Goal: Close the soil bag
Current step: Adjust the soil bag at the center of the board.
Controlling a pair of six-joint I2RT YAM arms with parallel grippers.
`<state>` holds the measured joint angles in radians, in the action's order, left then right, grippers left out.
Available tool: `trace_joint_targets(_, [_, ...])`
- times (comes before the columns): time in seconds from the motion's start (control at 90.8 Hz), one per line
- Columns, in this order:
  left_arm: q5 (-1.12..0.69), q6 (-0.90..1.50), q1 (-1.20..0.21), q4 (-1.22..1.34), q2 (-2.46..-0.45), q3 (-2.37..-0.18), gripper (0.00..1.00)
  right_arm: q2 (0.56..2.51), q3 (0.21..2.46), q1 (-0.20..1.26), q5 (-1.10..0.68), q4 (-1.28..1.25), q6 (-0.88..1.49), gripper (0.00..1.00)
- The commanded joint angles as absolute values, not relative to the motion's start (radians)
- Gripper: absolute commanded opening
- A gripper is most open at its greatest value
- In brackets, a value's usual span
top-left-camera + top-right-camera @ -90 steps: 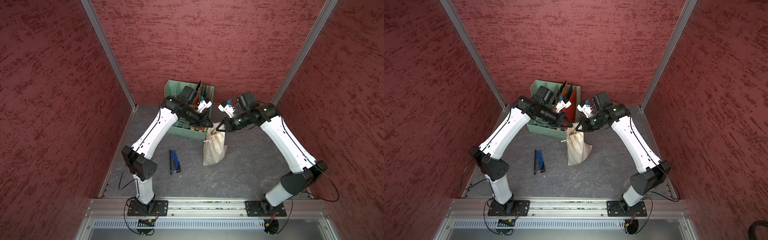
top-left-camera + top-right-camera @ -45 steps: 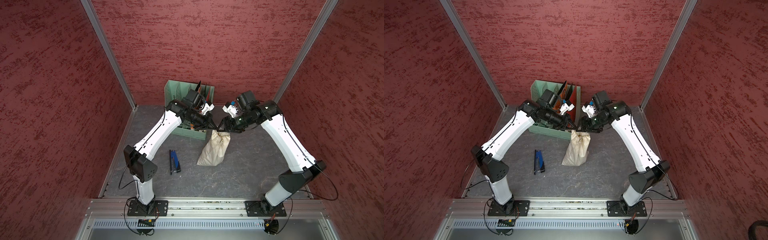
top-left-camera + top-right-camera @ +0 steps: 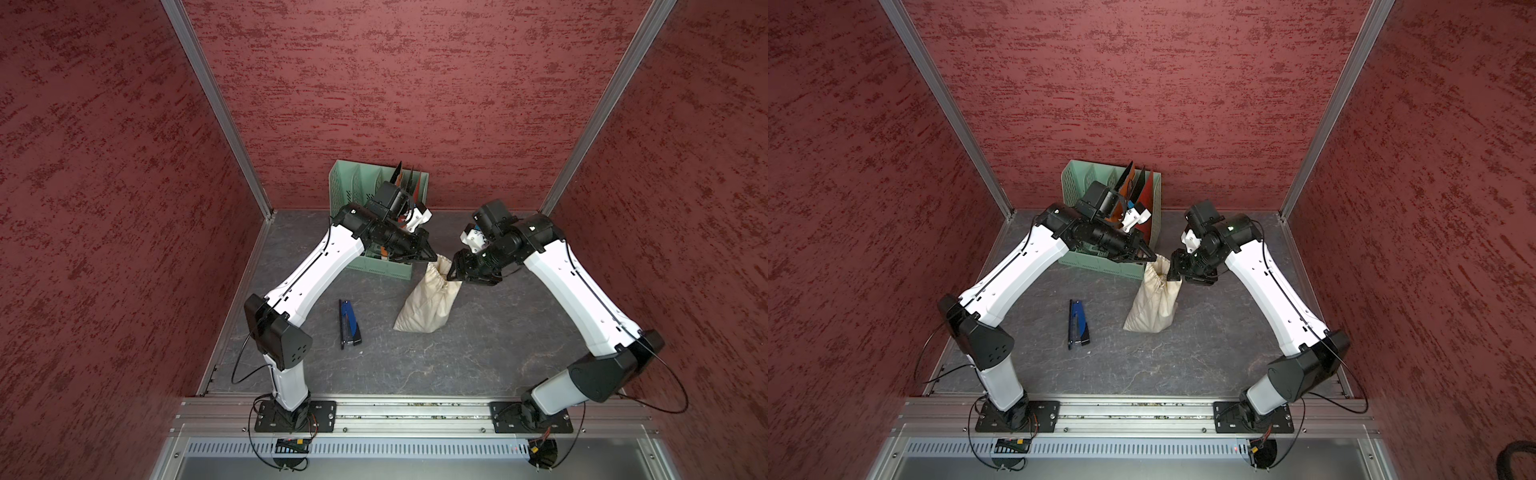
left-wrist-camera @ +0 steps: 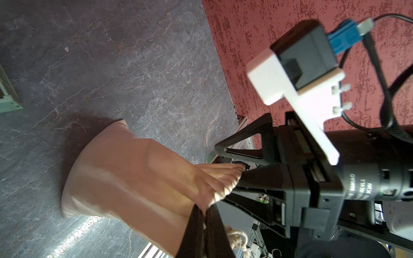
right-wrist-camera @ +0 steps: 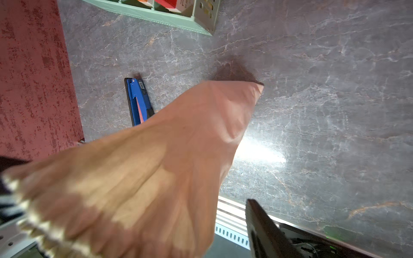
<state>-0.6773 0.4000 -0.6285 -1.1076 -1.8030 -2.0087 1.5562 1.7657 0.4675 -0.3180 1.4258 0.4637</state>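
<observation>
The soil bag [image 3: 428, 303] [image 3: 1154, 303] is a cream cloth sack on the grey floor, leaning with its gathered neck up toward the back. My left gripper [image 3: 433, 258] [image 3: 1152, 258] is shut on the neck's rim. In the left wrist view its fingers [image 4: 196, 227] pinch the cloth of the bag [image 4: 123, 178], with a knotted cord [image 4: 237, 239] beside them. My right gripper [image 3: 455, 272] [image 3: 1174, 271] [image 4: 245, 164] is open, its jaws standing either side of the neck's tip. The right wrist view shows one finger [image 5: 263, 227] beside the bag [image 5: 156, 167]; the other is hidden.
A blue stapler [image 3: 349, 322] [image 3: 1079, 322] [image 5: 138, 100] lies left of the bag. A green file organiser [image 3: 345, 183] [image 3: 1075, 183] [image 5: 156, 15] with folders stands at the back wall, just behind my left arm. Red walls enclose three sides; an aluminium rail [image 3: 415, 405] runs along the front.
My right gripper has opened and moved right, frontward and lower beside the bag's neck. My left gripper shifted right with the neck. The bag's neck swung to the right, so it now leans.
</observation>
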Motion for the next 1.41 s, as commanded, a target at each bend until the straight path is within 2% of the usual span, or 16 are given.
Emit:
trace_joint_targets(0.0, [-0.674, 0.39, -0.624, -1.109, -1.761, -2.002, 0.0, 1.574, 1.788, 0.474, -0.287, 1.356, 0.494, 0.54])
trace_joint_targets(0.033, [-0.671, 0.386, -0.622, -1.112, -1.756, -2.0, 0.0, 1.579, 1.807, 0.474, -0.285, 1.35, 0.49, 0.48])
trace_joint_targets(0.132, [-0.668, 0.383, -0.612, -1.121, -1.742, -1.995, 0.0, 1.582, 1.869, 0.474, -0.276, 1.324, 0.458, 0.17])
trace_joint_targets(0.242, [-0.655, 0.382, -0.607, -1.136, -1.717, -1.994, 0.0, 1.613, 1.985, 0.473, -0.296, 1.341, 0.37, 0.05])
trace_joint_targets(0.331, [-0.637, 0.391, -0.612, -1.142, -1.68, -1.974, 0.0, 1.657, 2.073, 0.474, -0.346, 1.37, 0.303, 0.0])
trace_joint_targets(0.529, [-0.564, 0.476, -0.64, -1.065, -1.536, -1.787, 0.0, 1.762, 2.211, 0.473, -0.475, 1.43, 0.197, 0.0])
trace_joint_targets(0.826, [-0.501, 0.65, -0.642, -0.855, -1.317, -1.42, 0.0, 1.844, 2.183, 0.498, -0.629, 1.438, 0.068, 0.0])
trace_joint_targets(0.859, [-0.497, 0.648, -0.639, -0.86, -1.309, -1.409, 0.07, 1.845, 2.168, 0.506, -0.644, 1.423, 0.062, 0.0])
trace_joint_targets(0.903, [-0.496, 0.641, -0.63, -0.867, -1.301, -1.405, 0.38, 1.847, 2.148, 0.524, -0.658, 1.397, 0.056, 0.0])
trace_joint_targets(0.959, [-0.503, 0.624, -0.612, -0.881, -1.296, -1.414, 0.66, 1.852, 2.139, 0.542, -0.667, 1.379, 0.053, 0.0])
trace_joint_targets(0.992, [-0.51, 0.61, -0.601, -0.893, -1.296, -1.427, 0.91, 1.859, 2.141, 0.55, -0.671, 1.374, 0.051, 0.0])
trace_joint_targets(1.014, [-0.514, 0.598, -0.589, -0.907, -1.298, -1.441, 0.98, 1.864, 2.143, 0.555, -0.674, 1.372, 0.052, 0.0])
trace_joint_targets(1.168, [-0.548, 0.486, -0.528, -1.03, -1.342, -1.553, 1.0, 1.872, 2.157, 0.575, -0.67, 1.351, 0.069, 0.0])
trace_joint_targets(1.399, [-0.554, 0.299, -0.521, -1.198, -1.458, -1.716, 1.0, 1.871, 2.193, 0.587, -0.664, 1.349, 0.094, 0.0])
